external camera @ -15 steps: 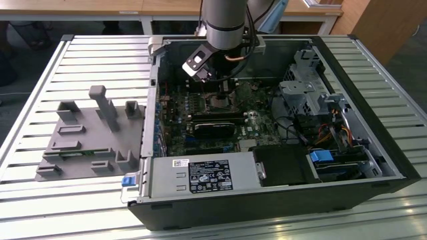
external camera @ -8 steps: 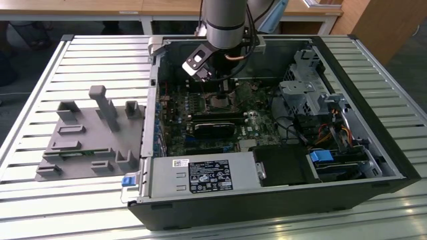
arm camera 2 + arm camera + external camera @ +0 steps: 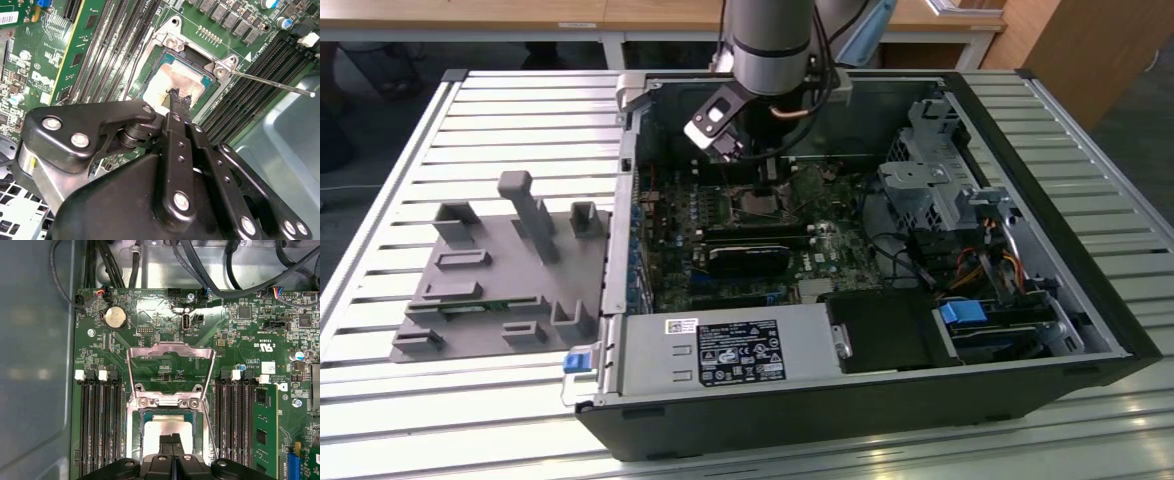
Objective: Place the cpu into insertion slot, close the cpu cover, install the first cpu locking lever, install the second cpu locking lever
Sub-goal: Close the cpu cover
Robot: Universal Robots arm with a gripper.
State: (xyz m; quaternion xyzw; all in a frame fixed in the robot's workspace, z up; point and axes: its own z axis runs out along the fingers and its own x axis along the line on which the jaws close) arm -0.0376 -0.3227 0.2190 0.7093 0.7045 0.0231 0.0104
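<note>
The cpu (image 3: 167, 427), a pale silver square, lies flat in the insertion slot (image 3: 137, 432) on the green board; in the second wrist view the cpu (image 3: 172, 80) fills the socket's frame. The cpu cover (image 3: 170, 347) is swung open, a thin metal frame with the board showing through its window. One thin locking lever (image 3: 270, 82) juts out free beside the socket. My gripper (image 3: 176, 96) is shut, its two black fingers pressed together with their tip on or just above the cpu's top, nothing between them. From outside, the gripper (image 3: 767, 188) reaches down into the case over the socket.
Long black memory slots (image 3: 100, 425) flank the socket, with a green memory stick (image 3: 265, 425) beside them. The open black case holds a labelled power supply (image 3: 720, 350) in front and a drive cage (image 3: 934, 190) at the exterior view's right. A grey fixture (image 3: 494, 270) stands outside.
</note>
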